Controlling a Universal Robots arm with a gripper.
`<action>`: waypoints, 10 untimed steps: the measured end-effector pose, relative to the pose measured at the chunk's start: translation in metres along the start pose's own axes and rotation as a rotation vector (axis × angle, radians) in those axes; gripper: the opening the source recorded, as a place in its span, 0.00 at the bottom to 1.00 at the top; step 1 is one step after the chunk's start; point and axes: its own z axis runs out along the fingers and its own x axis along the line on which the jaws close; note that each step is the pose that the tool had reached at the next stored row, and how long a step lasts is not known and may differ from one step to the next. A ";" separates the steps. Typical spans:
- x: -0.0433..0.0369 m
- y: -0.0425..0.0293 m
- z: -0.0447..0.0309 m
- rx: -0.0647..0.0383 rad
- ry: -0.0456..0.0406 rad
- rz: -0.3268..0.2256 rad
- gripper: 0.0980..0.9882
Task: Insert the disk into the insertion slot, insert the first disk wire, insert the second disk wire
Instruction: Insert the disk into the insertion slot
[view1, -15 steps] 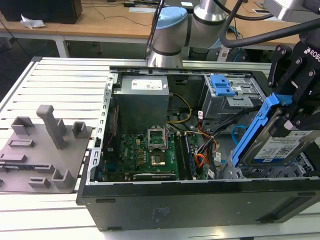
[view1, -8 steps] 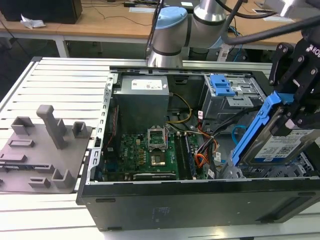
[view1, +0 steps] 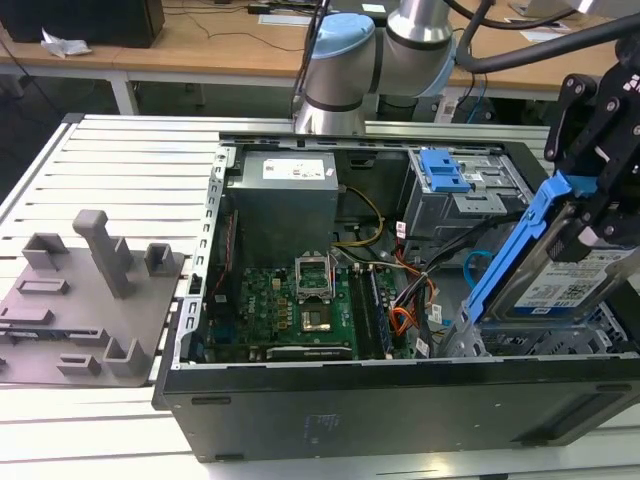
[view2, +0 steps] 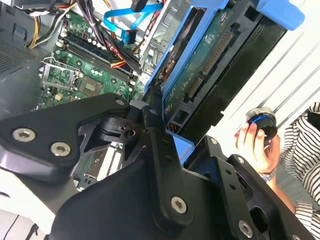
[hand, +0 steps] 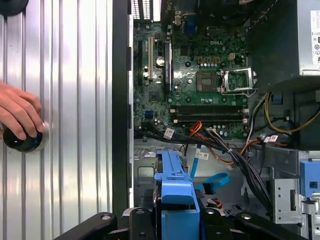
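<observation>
Gripper (view1: 600, 225) holds disk (view1: 565, 285) tilted over the cage

Closest to the lens in both wrist views is the gripper's black linkage. Its jaws pinch the disk by its bright blue carrier. At the right edge of the exterior view the disk hangs slanted. Its lower end is at the top of the insertion slot (view1: 535, 345), the silver perforated cage in the lower right corner of the open computer case (view1: 400, 410). Whether the two touch I cannot tell, and the disk is not yet seated.

In the second wrist view the drive's green circuit board faces the camera, its connectors bare. The second disk wire (view1: 474, 268), a light-blue loop, lies loose just beside the cage, towards the middle of the frame. The first disk wire (view1: 403, 320), orange, red and black strands, lies by the right edge of the motherboard (view1: 300, 310). A grey cage with a blue latch (view1: 445, 175) stands at the upper right.

In the first wrist view a person's hand (hand: 17, 112) rests on a round black knob (hand: 22, 141) on the slatted table (hand: 70, 75), outside the case.
</observation>
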 end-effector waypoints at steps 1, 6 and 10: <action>-0.0016 -0.0017 0.0002 -0.002 0.0000 0.000 0.30; -0.0107 -0.0145 0.0019 -0.018 0.0001 0.000 0.30; -0.0130 -0.0193 0.0046 -0.028 0.0002 0.000 0.30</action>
